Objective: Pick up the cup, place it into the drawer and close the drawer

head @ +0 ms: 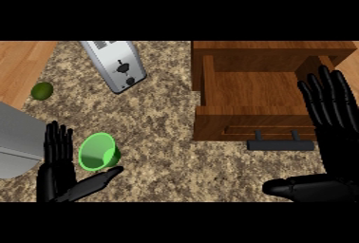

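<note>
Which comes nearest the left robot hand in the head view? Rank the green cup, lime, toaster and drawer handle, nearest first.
From the left robot hand:
1. Green cup, right beside it, between fingers and thumb.
2. Lime, up the counter, left.
3. Toaster, farther up, centre-left.
4. Drawer handle, far across on the right.

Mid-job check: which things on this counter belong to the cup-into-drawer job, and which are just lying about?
Belongs to the job:
- green cup, upright on the counter beside the open left hand
- wooden drawer, pulled open, dark handle in front
- right hand, open at the drawer's right side

Just lying about:
- toaster
- lime-green fruit
- grey appliance at the left edge
</note>
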You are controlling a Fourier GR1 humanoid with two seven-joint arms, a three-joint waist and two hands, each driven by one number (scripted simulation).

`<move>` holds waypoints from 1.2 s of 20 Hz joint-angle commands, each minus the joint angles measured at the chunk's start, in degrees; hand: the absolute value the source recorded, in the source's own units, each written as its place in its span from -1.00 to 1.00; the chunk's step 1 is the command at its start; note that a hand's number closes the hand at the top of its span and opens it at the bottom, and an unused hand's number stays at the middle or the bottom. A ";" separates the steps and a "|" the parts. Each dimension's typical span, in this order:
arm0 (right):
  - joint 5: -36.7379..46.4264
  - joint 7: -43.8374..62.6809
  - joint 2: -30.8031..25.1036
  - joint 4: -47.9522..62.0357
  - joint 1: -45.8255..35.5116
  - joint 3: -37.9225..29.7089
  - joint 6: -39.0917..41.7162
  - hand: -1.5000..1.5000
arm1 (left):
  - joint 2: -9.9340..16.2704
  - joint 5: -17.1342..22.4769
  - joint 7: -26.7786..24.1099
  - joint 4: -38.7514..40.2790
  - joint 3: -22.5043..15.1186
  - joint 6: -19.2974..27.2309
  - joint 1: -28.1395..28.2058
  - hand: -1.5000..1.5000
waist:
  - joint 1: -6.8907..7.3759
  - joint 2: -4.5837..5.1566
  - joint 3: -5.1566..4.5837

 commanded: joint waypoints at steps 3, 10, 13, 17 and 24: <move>2.32 -1.27 0.70 2.75 -1.87 1.77 -0.09 -1.00 | -0.54 3.71 -8.98 12.95 2.81 -3.42 -2.59 -1.00 | -0.05 0.06 -0.02; -0.89 4.90 -0.90 -0.42 -5.34 -1.51 -1.05 -1.00 | -0.50 2.23 -9.03 13.35 3.19 -3.73 -1.74 -1.00 | 0.01 0.00 0.00; 1.77 2.37 0.82 -0.19 -1.86 1.09 -1.28 -1.00 | 1.30 5.85 -12.82 20.06 7.58 -7.74 -3.92 -1.00 | -0.02 0.01 0.00; 1.42 5.61 0.69 -5.13 0.39 1.91 -1.24 -1.00 | 0.06 5.66 -18.09 25.07 8.06 -8.40 -4.00 -1.00 | -0.08 -0.01 0.00; -1.64 6.45 -0.14 -5.51 0.46 -0.36 0.03 -1.00 | 2.49 7.09 -22.15 37.81 12.84 -8.89 -12.67 -1.00 | -0.23 0.01 -0.01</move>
